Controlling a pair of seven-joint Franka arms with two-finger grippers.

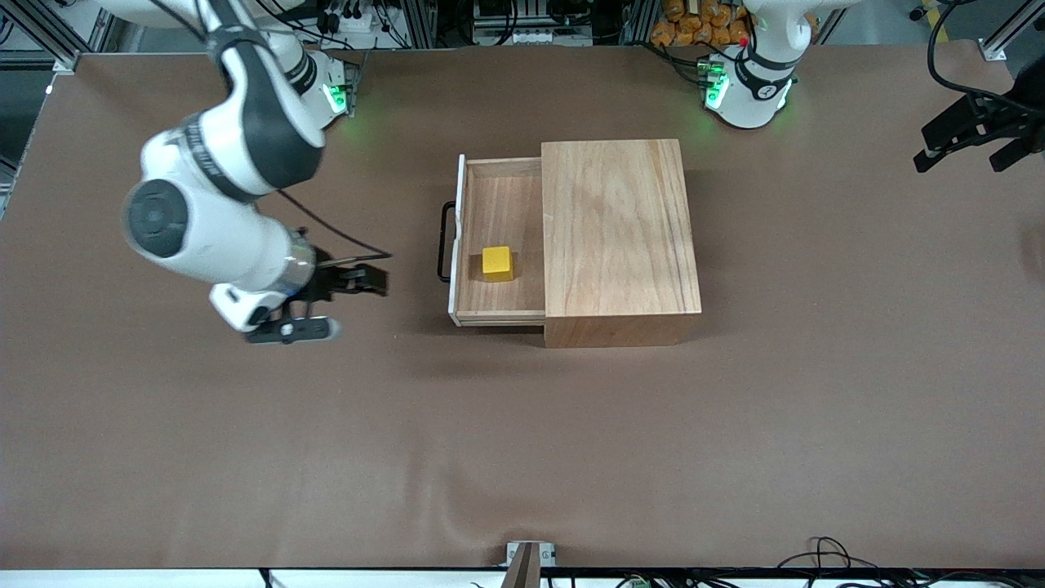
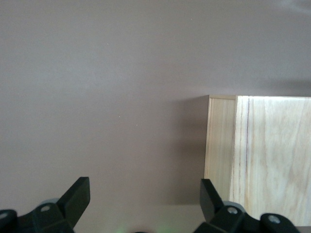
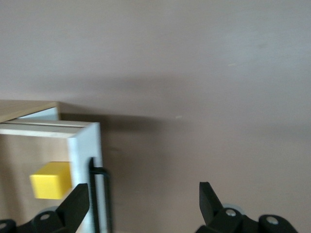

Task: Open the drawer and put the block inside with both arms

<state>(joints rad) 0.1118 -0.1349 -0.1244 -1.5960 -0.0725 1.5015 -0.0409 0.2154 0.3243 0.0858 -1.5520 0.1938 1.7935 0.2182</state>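
The right gripper [image 1: 339, 298] hangs spread wide and empty over bare table [image 1: 245, 457], at nine o'clock from the pulled-out drawer [image 1: 498, 306], where the block [image 1: 497, 263] sits, apparently delivered; the wooden box [image 1: 618, 229] adjoins. The left gripper [image 2: 143, 204], jaws apart, waits.

block [image 1: 497, 263] in open drawer [image 1: 498, 302]

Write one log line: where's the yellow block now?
block: in open drawer | right tool: open, over table beside handle | left tool: open, waiting
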